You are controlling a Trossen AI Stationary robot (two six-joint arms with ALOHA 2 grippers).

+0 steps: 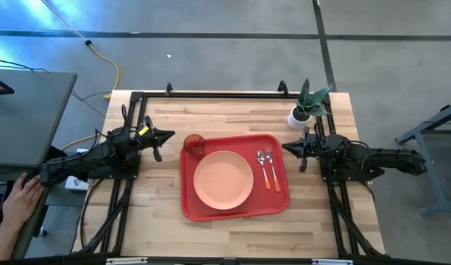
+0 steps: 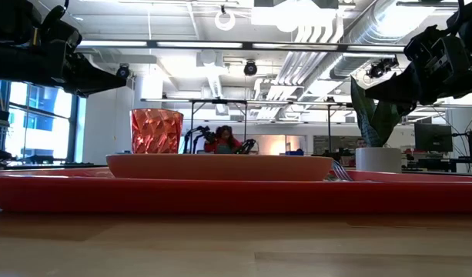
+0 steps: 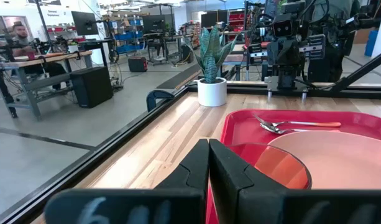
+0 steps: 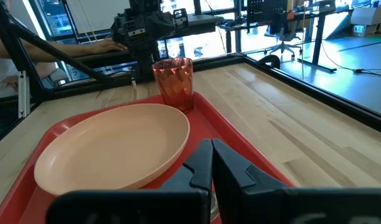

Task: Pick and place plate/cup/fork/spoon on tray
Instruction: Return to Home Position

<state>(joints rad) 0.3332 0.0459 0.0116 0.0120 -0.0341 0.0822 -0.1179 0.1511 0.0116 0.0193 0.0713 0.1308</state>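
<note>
Wooden tabletop [image 1: 232, 235] in a big open workshop, with the red tray [image 1: 273, 206] sitting dead center. Looks like everything's already loaded: the plate [image 1: 223, 179] is mid-tray, the cup [image 1: 195, 143] stands upright in the tray's 10 o'clock corner, and the fork [image 1: 268, 168] and spoon [image 1: 260, 163] lie side by side at about 3 o'clock from the plate. A white potted plant [image 1: 300, 110] sits off the tray around 1 o'clock.

Left tool [image 1: 161, 137] hangs just outside the tray at 9 o'clock, fingers pressed together, holding nothing. Right tool [image 1: 287, 147] mirrors it at 3 o'clock, also pinched closed and empty.

My read: the placing step is done, so there's nothing left to grab. Next move is probably just parking both arms clear of the tray.
</note>
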